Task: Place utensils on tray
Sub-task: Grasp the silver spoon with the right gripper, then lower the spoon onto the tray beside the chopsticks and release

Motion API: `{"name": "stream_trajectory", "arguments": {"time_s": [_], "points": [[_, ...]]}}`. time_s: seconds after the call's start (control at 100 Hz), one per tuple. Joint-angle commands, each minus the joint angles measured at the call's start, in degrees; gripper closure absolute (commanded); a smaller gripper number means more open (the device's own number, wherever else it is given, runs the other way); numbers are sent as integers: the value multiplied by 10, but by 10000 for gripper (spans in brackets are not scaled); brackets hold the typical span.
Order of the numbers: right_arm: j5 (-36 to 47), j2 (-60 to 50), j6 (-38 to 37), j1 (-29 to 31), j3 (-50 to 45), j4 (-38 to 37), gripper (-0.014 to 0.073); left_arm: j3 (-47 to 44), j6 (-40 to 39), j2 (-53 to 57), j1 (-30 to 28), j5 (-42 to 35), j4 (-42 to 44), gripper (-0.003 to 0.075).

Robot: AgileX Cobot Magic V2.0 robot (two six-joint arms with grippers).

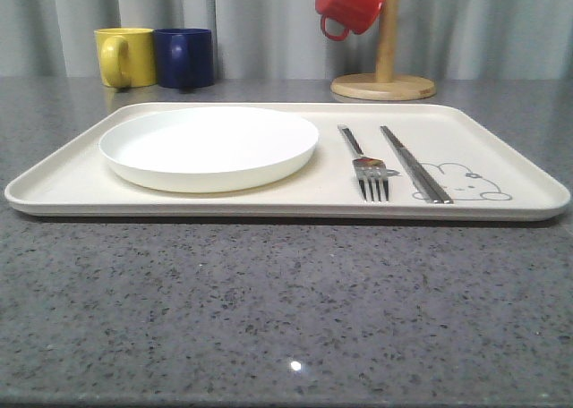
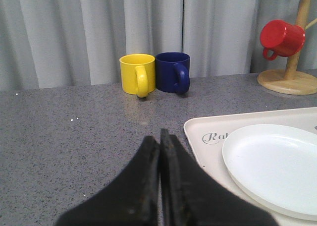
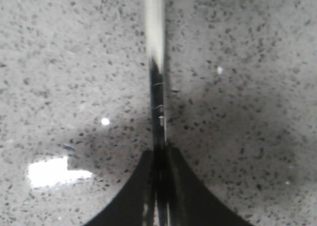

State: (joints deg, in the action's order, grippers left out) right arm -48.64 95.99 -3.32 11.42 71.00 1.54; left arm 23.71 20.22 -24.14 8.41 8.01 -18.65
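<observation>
The cream tray (image 1: 72, 171) lies across the middle of the table, with a fork (image 1: 367, 166) and a pair of chopsticks (image 1: 414, 162) side by side on its right half by the rabbit drawing. My right gripper (image 3: 159, 154) is shut on a slim shiny metal utensil (image 3: 157, 87) that sticks straight out past the fingertips over the speckled tabletop; its far end is blurred, so I cannot tell which kind it is. My left gripper (image 2: 159, 137) is shut with nothing in it, held well above the table and pointing nearly level.
A round white plate (image 1: 209, 144) fills the tray's left half. A yellow mug (image 1: 125, 56) and a blue mug (image 1: 183, 57) stand at the back left. A red mug (image 1: 350, 3) hangs on a wooden mug tree (image 1: 385, 59) at the back right.
</observation>
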Motion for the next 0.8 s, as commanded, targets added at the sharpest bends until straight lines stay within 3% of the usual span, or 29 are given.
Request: {"name": "stream_trajectory", "arguments": {"time_s": [0.0,0.15,0.3,0.6,0.79], "points": [[9,-42,5,3,19,12,653,16,-2,-4,-1,-42,-4,738],[-33,-79,5,-9,48,41,651,16,-2,-4,-1,-42,-4,738],[-61,-110,-12,-69,69,45,651,16,-2,-4,-1,-42,-4,738],[-14,-108,-95,-227,68,44,651,16,-2,-4,-1,-42,-4,738],[15,-78,-131,-262,68,41,651,16,-2,-4,-1,-42,-4,738]]}}
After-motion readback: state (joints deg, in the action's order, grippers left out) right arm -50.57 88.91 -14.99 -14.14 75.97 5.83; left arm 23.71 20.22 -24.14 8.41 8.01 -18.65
